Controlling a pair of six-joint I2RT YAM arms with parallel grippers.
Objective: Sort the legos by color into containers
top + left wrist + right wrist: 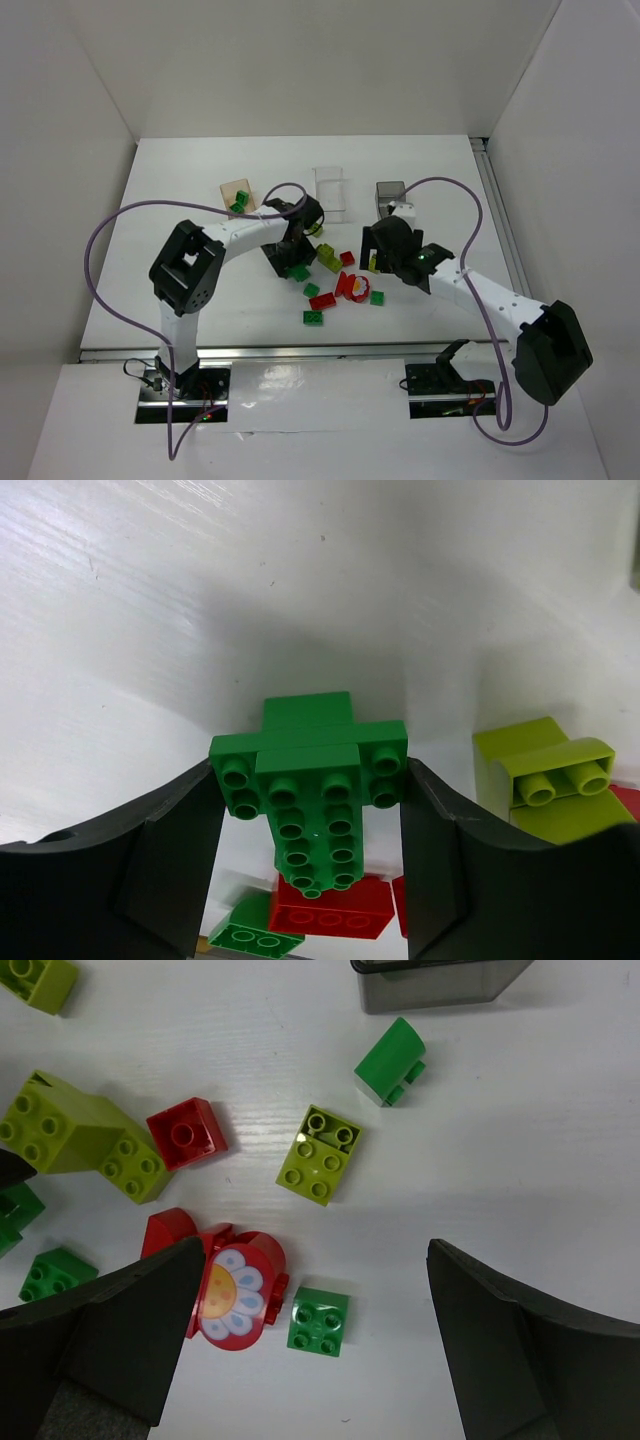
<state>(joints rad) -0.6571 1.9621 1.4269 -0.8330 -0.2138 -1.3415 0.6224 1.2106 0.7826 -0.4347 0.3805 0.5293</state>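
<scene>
The left hand (312, 815) is found pinched on a dark green lego (330, 735), with a finger pressed against each side, on the near side of the clear container (330, 190). The right hand (315, 1250) is held spread wide above a lime-green lego, nearer than that container and to its right. Other legos (315, 318) are scattered on the worktop (180, 190) before it. The orange-tan container (232, 186), holding a green lego (240, 203), is placed to its left, and the dark grey container (390, 190) to its right.
</scene>
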